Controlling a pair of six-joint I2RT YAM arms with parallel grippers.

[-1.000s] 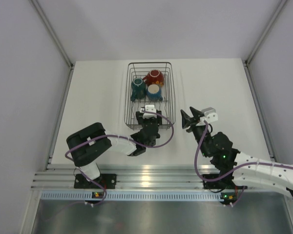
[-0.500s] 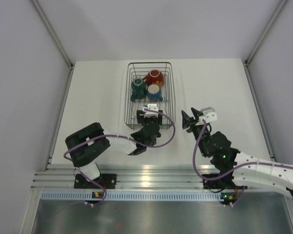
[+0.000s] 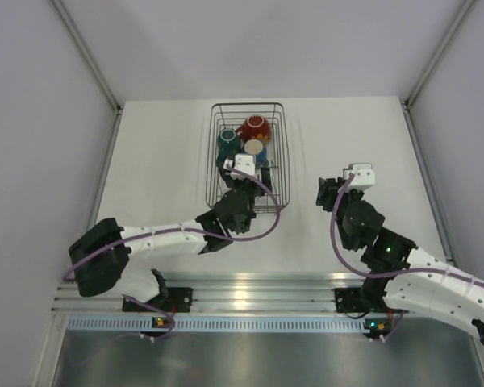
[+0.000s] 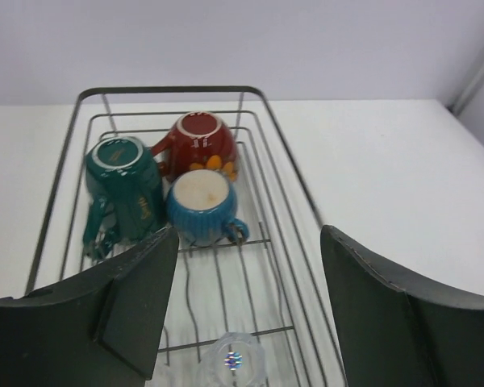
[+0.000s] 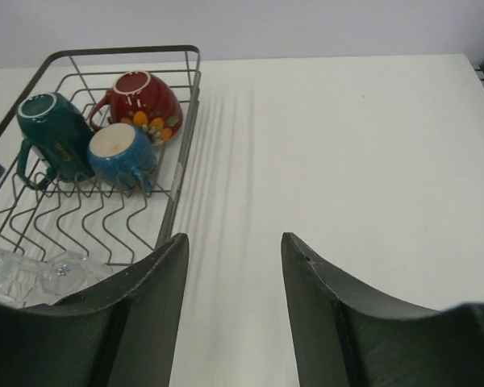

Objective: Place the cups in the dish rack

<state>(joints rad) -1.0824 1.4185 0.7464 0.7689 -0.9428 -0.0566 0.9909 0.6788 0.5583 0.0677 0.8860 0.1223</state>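
Cups [image 4: 200, 205] in dish rack's [image 4: 169, 91] far end

White table [image 3: 363, 145]: flat, matte surface. One item rests directly on it, a dark wire dish rack [image 3: 247, 104], flat on its base. The table's far edge runs just behind the rack, and both side edges lie well apart from it.

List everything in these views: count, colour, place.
dish rack: one, dark wire, far middle of the table
teal mug: one, teal, base up, rack's far left
red patterned cup: one, red with flowers, base up, rack's far end
blue cup: one, blue, base up, just nearer than the red cup
clear glasses: at least two, clear, rack's near end
table: one, white
left gripper: black, open, over the rack's near end
right gripper: black, open, over bare table right of the rack
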